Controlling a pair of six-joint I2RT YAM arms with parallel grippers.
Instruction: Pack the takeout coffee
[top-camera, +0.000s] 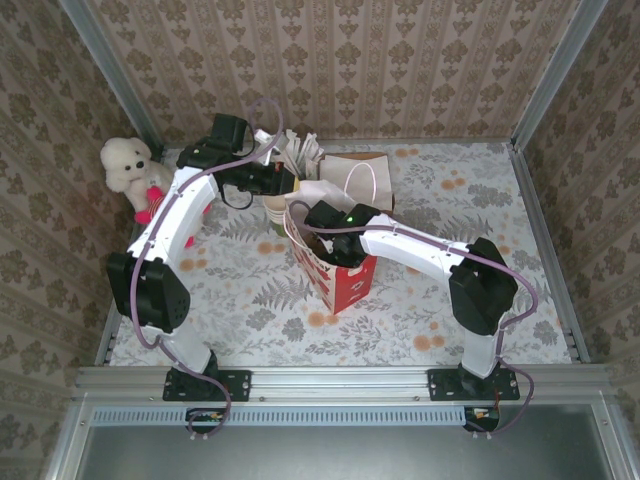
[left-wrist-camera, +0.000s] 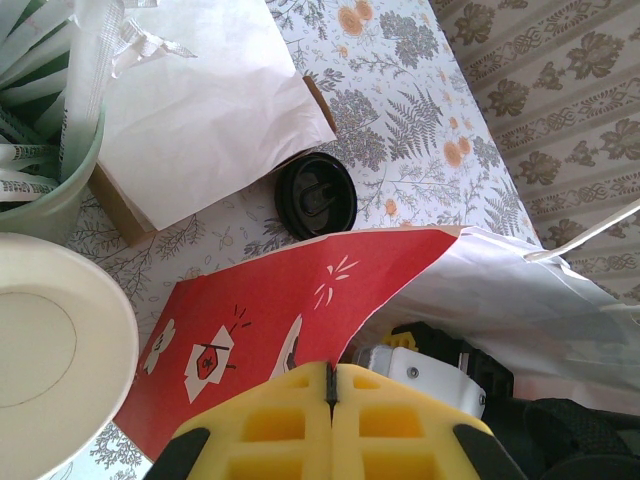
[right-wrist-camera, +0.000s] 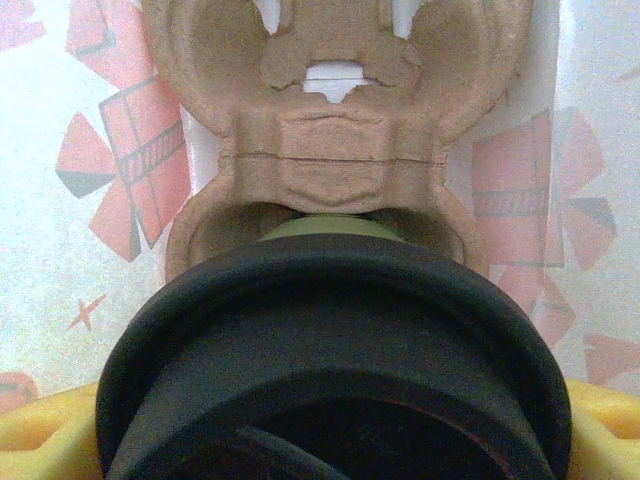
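Clasped in the right hand (right-wrist-camera: 320, 445), spread wide around the dark lid: the takeout coffee (right-wrist-camera: 330, 330), upright, right over the near pocket of the cardboard carrier (right-wrist-camera: 330, 150) inside the bag (top-camera: 345, 285). Left hand (left-wrist-camera: 330, 385) pinched shut beside the bag's red wall. Cup-to-pocket line clear from the right wrist, hidden from above.

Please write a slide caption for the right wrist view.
Right pincer holds the takeout coffee at the pocket of a cardboard carrier inside the printed bag.
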